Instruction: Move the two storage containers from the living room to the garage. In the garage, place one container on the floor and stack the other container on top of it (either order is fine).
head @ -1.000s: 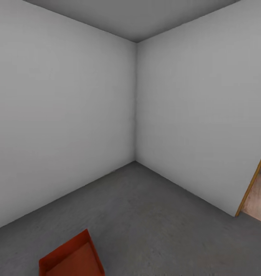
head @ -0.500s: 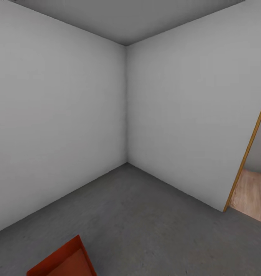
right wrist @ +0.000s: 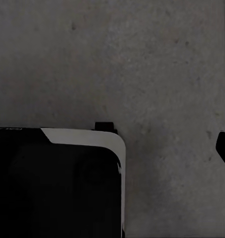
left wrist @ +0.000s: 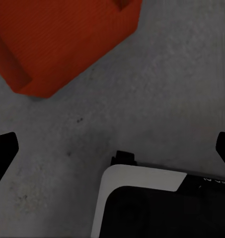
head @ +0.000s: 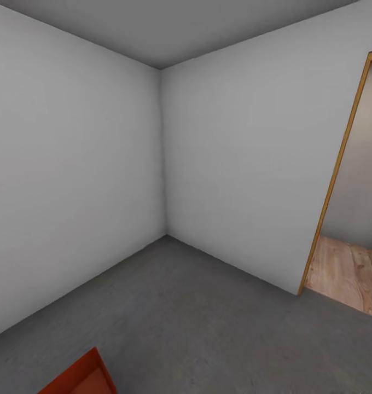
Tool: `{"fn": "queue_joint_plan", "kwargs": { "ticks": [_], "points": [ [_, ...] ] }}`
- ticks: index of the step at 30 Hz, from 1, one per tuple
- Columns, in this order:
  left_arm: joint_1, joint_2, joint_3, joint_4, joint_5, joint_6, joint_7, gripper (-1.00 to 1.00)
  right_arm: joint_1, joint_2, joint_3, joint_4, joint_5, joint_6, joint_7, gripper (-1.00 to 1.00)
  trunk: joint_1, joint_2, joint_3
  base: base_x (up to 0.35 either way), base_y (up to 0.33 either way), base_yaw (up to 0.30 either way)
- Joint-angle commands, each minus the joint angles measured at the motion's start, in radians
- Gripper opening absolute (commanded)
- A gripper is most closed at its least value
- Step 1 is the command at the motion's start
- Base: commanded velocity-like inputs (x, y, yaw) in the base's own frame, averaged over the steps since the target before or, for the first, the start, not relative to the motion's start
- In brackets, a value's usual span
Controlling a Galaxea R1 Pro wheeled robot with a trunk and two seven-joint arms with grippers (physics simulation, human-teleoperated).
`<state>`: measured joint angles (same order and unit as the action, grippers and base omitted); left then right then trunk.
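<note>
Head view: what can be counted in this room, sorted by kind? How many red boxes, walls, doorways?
Red box: 1, on the grey floor, cut off by the picture's lower edge
White walls: 2, meeting at a corner
Doorway: 1, wood-framed, wood planks beyond
Total: 4

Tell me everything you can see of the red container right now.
The container is a plain red-orange open-top box with straight smooth walls that look like plastic. It sits on the dark grey concrete floor; the head view catches just one corner at the bottom edge. In the left wrist view it lies at the top left, out beyond the gripper fingers, and nothing is seen touching it.
</note>
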<state>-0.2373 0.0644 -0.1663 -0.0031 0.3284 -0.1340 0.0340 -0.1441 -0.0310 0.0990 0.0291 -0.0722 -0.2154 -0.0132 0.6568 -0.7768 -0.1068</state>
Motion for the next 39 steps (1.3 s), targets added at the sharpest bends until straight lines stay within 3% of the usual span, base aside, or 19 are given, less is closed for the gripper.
{"fn": "queue_joint_plan", "kwargs": {
  "ticks": [1,39],
  "points": [
    [0.000,0.000,-0.009,0.000,0.006,-0.003,0.003,1.00,-0.002,0.000,0.008,0.003,-0.008,-0.005,-0.001,1.00,0.000,-0.001,-0.001,0.000,0.000,-0.253],
    [0.000,0.000,-0.009,0.000,0.006,-0.003,0.003,1.00,-0.002,-0.006,0.007,0.003,-0.006,-0.002,-0.001,1.00,0.000,-0.001,0.003,0.000,0.000,-0.284]
  ]
}}
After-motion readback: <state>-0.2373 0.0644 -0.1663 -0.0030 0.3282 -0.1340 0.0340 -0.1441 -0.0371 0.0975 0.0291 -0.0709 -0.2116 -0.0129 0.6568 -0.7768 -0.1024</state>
